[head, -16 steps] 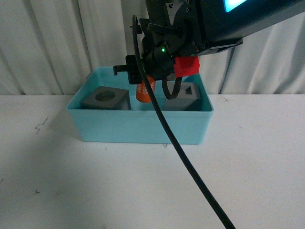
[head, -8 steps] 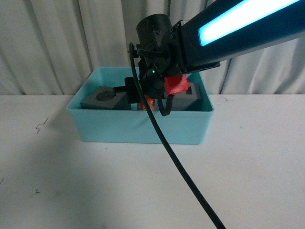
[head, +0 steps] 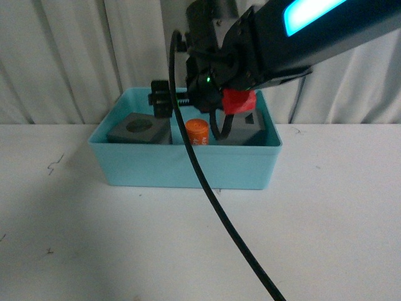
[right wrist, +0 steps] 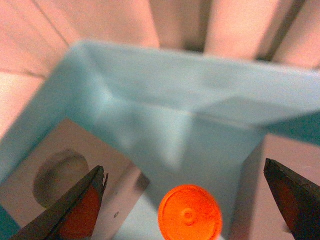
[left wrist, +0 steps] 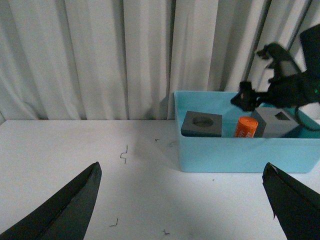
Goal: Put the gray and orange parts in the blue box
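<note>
We are seeing the right gripper hanging above the blue box, its fingers spread wide apart and holding nothing; in the right wrist view both fingertips are sitting at the far edges of the picture with the orange cylinder standing free between and below them. A black cable is running from that arm down across the front of the box. In the front view the orange cylinder is standing upright inside the box, between the gray cube with the round recess on the robot's left and the gray cube with the triangular recess on its right; whether it is touching either cube, we cannot tell. The box is resting on the white table near the curtain. The left gripper is hovering well apart from the box, over the bare table, jaws wide apart and empty.
</note>
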